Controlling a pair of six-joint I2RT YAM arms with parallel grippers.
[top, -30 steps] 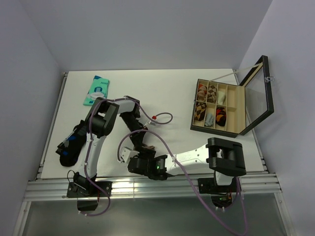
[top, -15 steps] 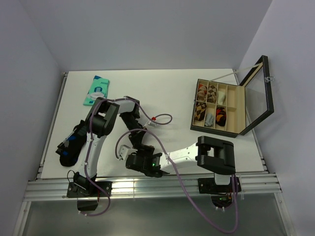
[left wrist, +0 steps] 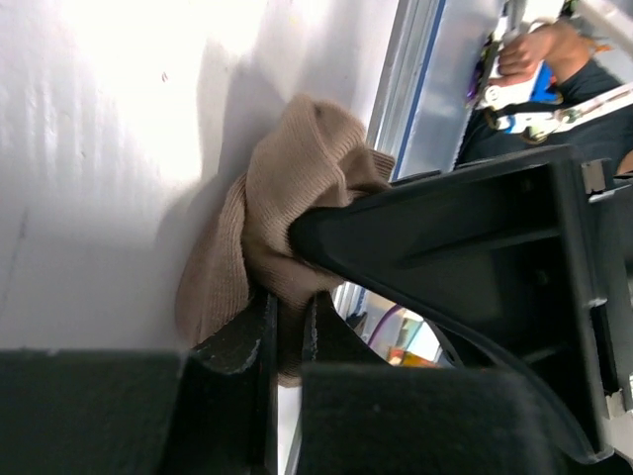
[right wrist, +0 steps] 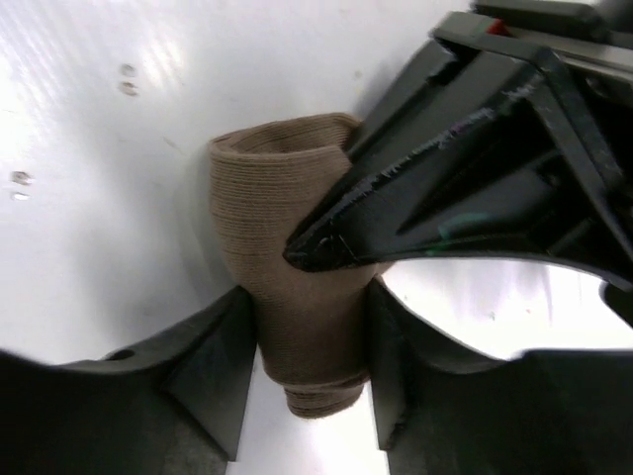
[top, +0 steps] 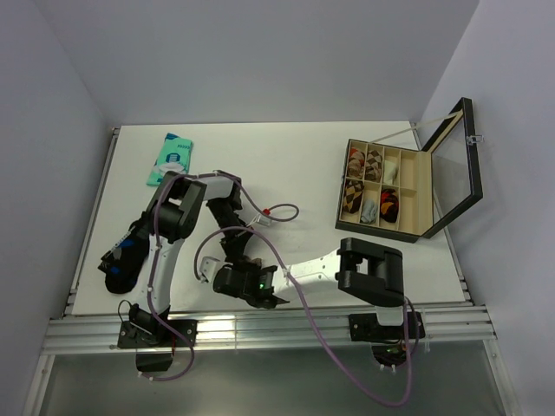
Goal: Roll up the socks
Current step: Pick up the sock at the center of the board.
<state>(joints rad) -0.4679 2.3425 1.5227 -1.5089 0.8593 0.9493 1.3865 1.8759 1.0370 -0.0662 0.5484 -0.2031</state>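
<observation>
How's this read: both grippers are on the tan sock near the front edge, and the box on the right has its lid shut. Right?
Not the lid. The box on the right has its lid standing open, as the top external view shows. The rest holds: the left gripper and right gripper both pinch the tan sock near the front edge.
</observation>
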